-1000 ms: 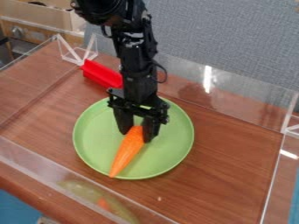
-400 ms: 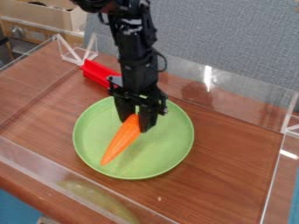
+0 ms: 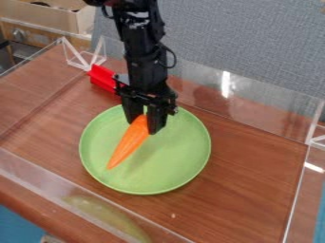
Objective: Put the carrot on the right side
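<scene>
Camera view from the table's front corner: a black robot arm points its gripper (image 3: 146, 118) straight down over a green plate (image 3: 184, 163), its fingers pinched onto the thick end of an orange toy carrot (image 3: 128, 142). The carrot hangs at a slant from that single hold, its narrow tip angled down toward the plate's left half; whether the tip touches the plate surface cannot be told from here. A red block (image 3: 101, 77) lies behind the arm on the wooden table (image 3: 260, 133), which is fenced by clear plastic walls (image 3: 273, 97). The job, carrying the carrot to the right side, looks barely begun. Risks from here (judged from the hold alone): gripped only at one end, the carrot could pivot or slip free during the sideways carry, and a tip hanging this low might catch the plate's raised rim and be knocked from the fingers.
</scene>
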